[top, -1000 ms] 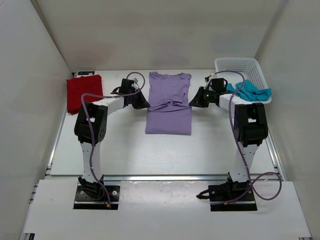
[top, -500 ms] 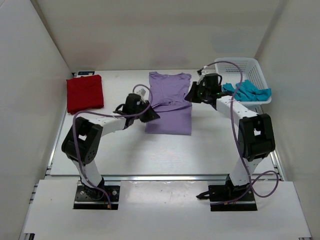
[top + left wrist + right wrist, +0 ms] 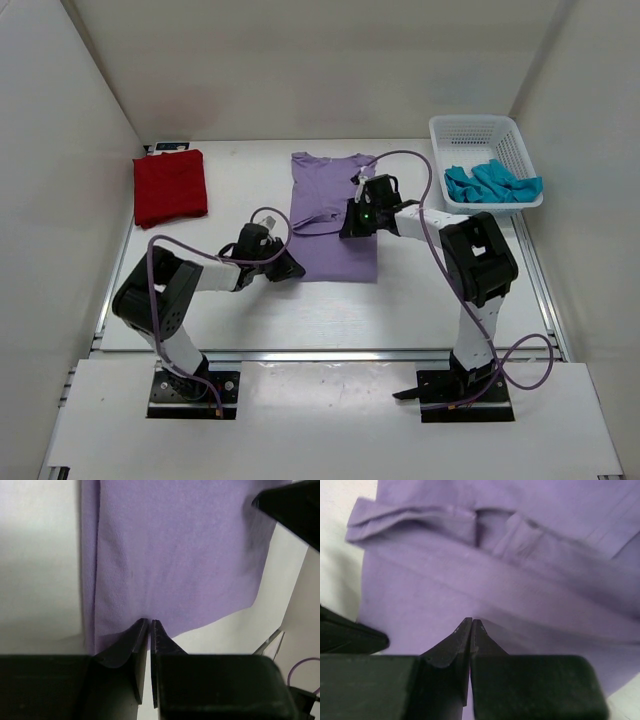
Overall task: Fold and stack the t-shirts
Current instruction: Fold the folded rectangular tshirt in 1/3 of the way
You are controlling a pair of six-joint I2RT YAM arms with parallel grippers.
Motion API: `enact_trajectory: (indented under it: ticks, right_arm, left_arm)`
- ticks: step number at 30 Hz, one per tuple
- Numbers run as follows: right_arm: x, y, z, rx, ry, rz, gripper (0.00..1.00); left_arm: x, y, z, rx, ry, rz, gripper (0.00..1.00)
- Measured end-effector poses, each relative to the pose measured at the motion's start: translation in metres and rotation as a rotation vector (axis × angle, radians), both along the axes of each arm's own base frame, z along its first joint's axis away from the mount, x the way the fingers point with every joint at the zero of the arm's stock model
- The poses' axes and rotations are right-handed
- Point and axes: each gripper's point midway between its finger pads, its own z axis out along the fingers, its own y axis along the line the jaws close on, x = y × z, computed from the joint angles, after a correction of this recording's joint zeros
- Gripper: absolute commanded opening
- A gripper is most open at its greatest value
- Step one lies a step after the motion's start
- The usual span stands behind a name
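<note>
Working the near hem: the left gripper (image 3: 287, 268) sits low on the table (image 3: 220, 315) at the near-left corner of the lavender t-shirt (image 3: 325, 195). Its jaws are drawn to a thin slit with the hem at their tips, which reads as a pinch on that corner, probably to lift or steady it for a fold. The shirt lies flat mid-table, collar far, sides turned in so it makes a narrow strip, and a ridge of bunched cloth crosses it about halfway up. The right gripper (image 3: 350, 222) is over the shirt's right half beside that ridge, jaws pressed fully together, tips down on the fabric; whether a layer is caught between them, cannot tell. Judged step: folding the lavender shirt. Far left, the dark red t-shirt (image 3: 170, 187) lies folded square, likely the base of the stack. Far right, the teal t-shirt (image 3: 492, 183) sits crumpled in the white mesh basket (image 3: 470, 122), gathered in its near part, not yet folded.
</note>
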Motion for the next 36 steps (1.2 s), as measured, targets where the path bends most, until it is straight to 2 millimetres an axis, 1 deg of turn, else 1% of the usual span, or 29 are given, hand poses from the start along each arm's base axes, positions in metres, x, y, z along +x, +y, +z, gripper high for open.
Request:
enact_trajectory:
  ticks: [3, 5, 11, 14, 16, 19, 20, 22, 24, 25, 26, 28, 30, 32, 36]
  right_arm:
    - [0.0, 0.001, -0.003, 0.004, -0.001, 0.001, 0.0]
    - [0.002, 0.002, -0.004, 0.007, -0.005, 0.0, 0.0]
    - [0.01, 0.006, -0.019, 0.002, 0.016, -0.001, 0.0]
    - [0.007, 0.008, -0.017, 0.007, 0.013, 0.002, 0.0]
    - [-0.006, 0.009, -0.017, 0.014, 0.015, 0.007, 0.0]
    - [-0.035, 0.014, -0.019, 0.025, 0.032, 0.033, 0.0]
    - [-0.041, 0.018, -0.02, 0.027, 0.037, 0.043, 0.0]
    - [-0.041, 0.025, -0.021, 0.035, 0.04, 0.054, 0.0]
    - [-0.031, 0.033, -0.021, 0.054, 0.03, 0.06, 0.0]
    - [-0.022, 0.036, -0.021, 0.067, 0.028, 0.056, 0.0]
    - [-0.013, 0.036, -0.021, 0.075, 0.024, 0.048, 0.0]
    - [0.013, 0.033, -0.018, 0.083, -0.001, 0.018, 0.0]
    - [0.041, 0.025, -0.014, 0.085, -0.03, -0.024, 0.0]
    - [0.067, 0.012, -0.006, 0.086, -0.061, -0.072, 0.0]
    - [0.103, -0.012, 0.021, 0.081, -0.133, -0.147, 0.0]
  left_arm:
    - [-0.014, 0.008, 0.001, 0.005, 0.004, 0.001, 0.21]
    - [-0.021, 0.013, 0.002, 0.011, 0.008, 0.0, 0.21]
    - [-0.028, 0.021, 0.004, 0.007, 0.011, 0.01, 0.21]
    - [-0.029, 0.02, 0.004, 0.0, 0.014, 0.005, 0.2]
    - [-0.03, 0.019, 0.005, -0.006, 0.018, -0.002, 0.22]
    - [-0.032, 0.018, 0.006, -0.013, 0.019, -0.007, 0.22]
    - [-0.033, 0.018, 0.006, -0.015, 0.016, -0.007, 0.22]
    - [-0.035, 0.018, 0.006, -0.017, 0.019, -0.008, 0.22]
    - [-0.035, 0.019, 0.005, -0.017, 0.021, -0.009, 0.21]
    - [-0.036, 0.019, 0.005, -0.018, 0.022, -0.009, 0.21]
    - [-0.037, 0.019, 0.004, -0.018, 0.023, -0.009, 0.21]
    - [-0.039, 0.02, 0.002, -0.014, 0.031, -0.009, 0.21]
    - [-0.04, 0.021, 0.001, -0.01, 0.037, -0.009, 0.21]
    - [-0.04, 0.023, 0.0, -0.008, 0.039, -0.006, 0.21]
    - [-0.039, 0.026, -0.001, -0.005, 0.047, 0.005, 0.21]
